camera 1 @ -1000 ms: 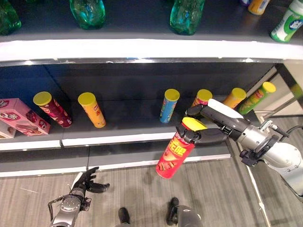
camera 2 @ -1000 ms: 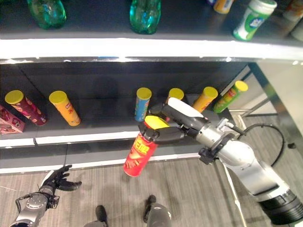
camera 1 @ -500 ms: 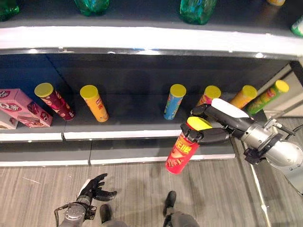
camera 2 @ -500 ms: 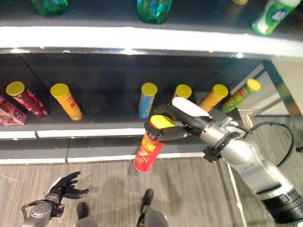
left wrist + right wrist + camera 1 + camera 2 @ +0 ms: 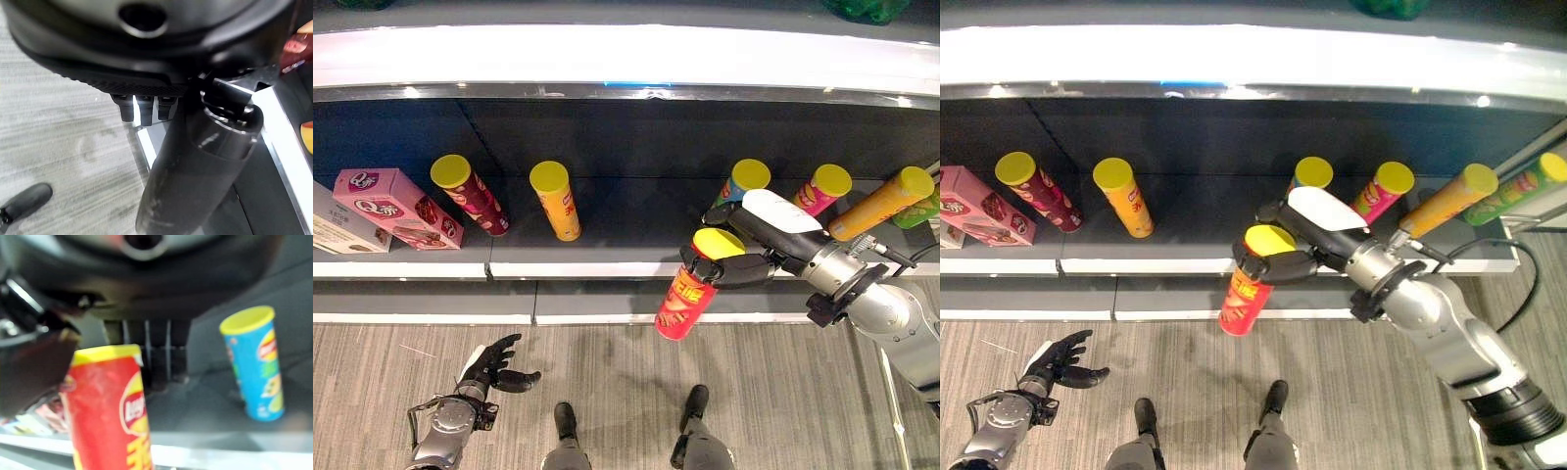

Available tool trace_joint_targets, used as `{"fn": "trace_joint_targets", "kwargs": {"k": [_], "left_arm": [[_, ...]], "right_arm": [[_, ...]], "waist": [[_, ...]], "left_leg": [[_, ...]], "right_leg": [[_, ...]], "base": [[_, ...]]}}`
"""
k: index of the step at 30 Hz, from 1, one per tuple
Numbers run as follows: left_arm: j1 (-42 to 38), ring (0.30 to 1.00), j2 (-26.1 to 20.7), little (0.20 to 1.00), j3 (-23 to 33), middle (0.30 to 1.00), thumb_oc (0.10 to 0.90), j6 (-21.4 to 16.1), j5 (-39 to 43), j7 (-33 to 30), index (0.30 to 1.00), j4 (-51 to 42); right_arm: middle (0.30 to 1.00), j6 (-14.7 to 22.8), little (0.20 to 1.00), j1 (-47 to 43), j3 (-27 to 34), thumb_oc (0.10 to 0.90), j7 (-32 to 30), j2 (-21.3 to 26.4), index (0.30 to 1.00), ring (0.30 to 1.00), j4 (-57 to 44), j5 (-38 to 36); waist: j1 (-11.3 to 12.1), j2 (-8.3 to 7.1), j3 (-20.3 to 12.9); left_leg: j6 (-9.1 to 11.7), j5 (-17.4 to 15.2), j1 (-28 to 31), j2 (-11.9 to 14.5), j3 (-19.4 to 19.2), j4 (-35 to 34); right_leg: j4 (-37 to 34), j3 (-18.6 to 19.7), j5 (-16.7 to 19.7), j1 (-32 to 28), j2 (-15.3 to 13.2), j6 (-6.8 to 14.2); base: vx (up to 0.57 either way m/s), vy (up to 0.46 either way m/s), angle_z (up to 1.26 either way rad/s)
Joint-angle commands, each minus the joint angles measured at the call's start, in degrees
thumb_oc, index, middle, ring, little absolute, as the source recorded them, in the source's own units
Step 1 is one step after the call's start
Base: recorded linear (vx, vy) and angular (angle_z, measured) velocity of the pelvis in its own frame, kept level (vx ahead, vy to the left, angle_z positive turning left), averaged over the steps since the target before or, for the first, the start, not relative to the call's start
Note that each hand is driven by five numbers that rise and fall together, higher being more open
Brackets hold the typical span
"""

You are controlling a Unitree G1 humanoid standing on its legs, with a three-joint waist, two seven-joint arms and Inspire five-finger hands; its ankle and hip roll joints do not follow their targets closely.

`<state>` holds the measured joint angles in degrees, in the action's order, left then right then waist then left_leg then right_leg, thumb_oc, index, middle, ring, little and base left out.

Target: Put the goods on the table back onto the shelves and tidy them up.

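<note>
A head camera looks down at a dark store shelf with a white front lip, above grey floor.

At nine o'clock on the shelf, a pink box stands upright. Just beside it, toward ten o'clock, stand a maroon can and then an orange can, both with yellow lids.

At seven o'clock, low over the floor, the left hand hangs idle with its fingers spread and relaxed, holding nothing.

Just right of centre, the right hand is clamped near the top of a red can with a yellow lid. Fingers and thumb wrap it just under the lid. The can hangs upright in front of the shelf lip, its base below the level of the shelf, not yet on it.

Behind that hand, toward two o'clock, stand a blue can, a pink can, an orange-yellow can and, at the three o'clock edge, a green can.

The step in hand looks like carrying the red can to the shelf. The likely next move is to lift it over the lip and set it down in the open gap toward eleven o'clock of the hand, between the orange can and the blue can, without knocking the blue can.
</note>
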<state>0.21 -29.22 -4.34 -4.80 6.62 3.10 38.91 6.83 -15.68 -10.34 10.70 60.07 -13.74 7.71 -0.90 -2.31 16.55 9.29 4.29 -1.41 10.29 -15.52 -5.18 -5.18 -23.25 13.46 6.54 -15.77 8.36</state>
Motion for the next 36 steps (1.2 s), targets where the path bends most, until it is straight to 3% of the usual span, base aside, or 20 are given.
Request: {"fn": "trace_joint_targets", "kwargs": {"k": [1,2,3,7,8,12,15,27,33,36], "left_arm": [[-1.45,0.900,-2.93,0.900,1.43,0.900,0.800,-3.48,0.00,-2.54,0.900,-2.05],[-1.44,0.900,-2.92,0.900,1.49,0.900,0.800,-3.48,0.00,-2.55,0.900,-2.05],[-1.39,0.900,-2.96,0.900,1.70,0.900,0.800,-3.43,0.14,-3.18,0.900,-2.86],[-1.30,0.900,-3.10,0.900,1.21,0.900,0.800,-3.87,0.87,-4.44,0.900,-4.36],[-1.37,0.900,-3.14,0.900,1.11,0.900,0.800,-3.87,1.03,-4.71,0.900,-4.53],[-1.60,0.900,-2.80,0.900,0.53,0.900,0.800,-3.77,1.33,-5.93,0.900,-4.65],[-1.49,0.900,-2.08,0.900,0.34,0.900,0.800,-3.47,1.09,-6.31,0.900,-3.67],[-0.38,0.900,-0.84,0.900,0.13,0.900,0.800,-3.47,0.75,-7.22,0.900,-3.88],[-0.79,0.900,-0.73,0.900,-0.69,0.900,0.800,-3.85,0.90,-8.43,0.900,-4.22],[-0.74,0.900,-0.35,0.900,-0.77,0.900,0.800,-3.92,1.12,-8.61,0.900,-3.91]], "right_arm": [[0.300,2.40,0.300,-9.18,1.80,0.400,-7.47,-1.33,0.300,0.300,-1.77,6.15],[0.300,2.42,0.300,-9.38,1.61,0.400,-7.53,-1.35,0.300,0.300,-1.66,6.19],[0.300,1.85,0.300,-11.78,0.56,0.400,-9.63,-1.83,0.300,0.300,0.15,11.34],[0.300,0.57,0.300,-16.26,-1.11,0.400,-15.15,-3.66,0.300,0.300,4.27,20.11],[0.300,0.13,0.300,-17.74,-1.71,0.400,-16.58,-4.26,0.300,0.300,5.35,21.57],[0.300,-1.19,0.300,-19.89,-0.86,0.400,-21.26,-6.33,0.300,0.300,5.94,26.21],[0.300,-1.26,0.300,-19.44,-0.12,0.400,-22.21,-6.81,0.300,0.300,4.79,27.02],[0.300,-2.27,0.300,-18.19,3.06,0.400,-25.70,-6.38,0.300,0.300,2.53,30.98],[0.300,-4.37,0.300,-21.14,5.05,0.400,-30.99,-5.26,0.300,0.300,3.71,34.80],[0.300,-4.43,0.300,-20.96,6.83,0.400,-32.04,-5.32,0.300,0.300,2.94,32.89]], "waist": [[0.66,-1.28,1.62],[0.58,-1.29,1.62],[1.43,-0.90,2.51],[3.47,0.54,4.15],[3.78,0.72,4.91],[5.44,2.94,6.04],[6.02,3.72,6.04],[6.95,3.83,5.61],[7.60,3.91,6.10],[7.50,4.07,6.17]], "left_leg": [[0.92,-4.85,-2.06,2.61,-1.47,4.40],[0.92,-4.86,-2.10,2.62,-1.45,4.44],[0.91,-4.59,-3.02,2.78,-1.01,4.37],[1.25,-4.86,-3.94,3.24,0.62,4.10],[0.83,-3.76,-4.97,3.02,0.78,4.35],[0.93,-3.93,-6.52,2.85,3.73,3.79],[0.63,-3.50,-7.37,2.31,5.29,3.31],[0.17,-3.27,-7.63,1.52,6.85,2.10],[-0.03,-3.24,-8.13,1.13,7.51,1.91],[-0.01,-3.12,-8.44,1.00,7.78,1.93]], "right_leg": [[9.01,0.43,-9.20,1.12,-3.03,4.94],[9.03,0.42,-9.21,1.14,-3.03,4.93],[9.19,-0.14,-9.13,1.69,-3.15,4.99],[9.81,-0.88,-10.02,1.77,-3.10,5.78],[10.08,-1.87,-9.25,2.30,-3.64,5.11],[12.09,-3.00,-10.86,2.53,-4.51,5.79],[13.49,-4.11,-11.55,2.73,-5.27,5.83],[14.36,-5.65,-12.00,2.45,-5.90,6.08],[14.37,-5.59,-12.01,2.85,-5.79,6.14],[14.55,-5.92,-12.03,2.91,-5.94,6.17]], "base": [[-0.05,-0.029,0.18],[-0.05,-0.020,0.20],[-0.04,-0.013,0.18],[0.01,-0.013,0.14],[-0.01,-0.014,0.30],[0.03,-0.015,0.34],[0.04,-0.004,0.38],[0.02,-0.001,0.13],[0.01,-0.003,0.02],[0.02,-0.001,0.05]]}}
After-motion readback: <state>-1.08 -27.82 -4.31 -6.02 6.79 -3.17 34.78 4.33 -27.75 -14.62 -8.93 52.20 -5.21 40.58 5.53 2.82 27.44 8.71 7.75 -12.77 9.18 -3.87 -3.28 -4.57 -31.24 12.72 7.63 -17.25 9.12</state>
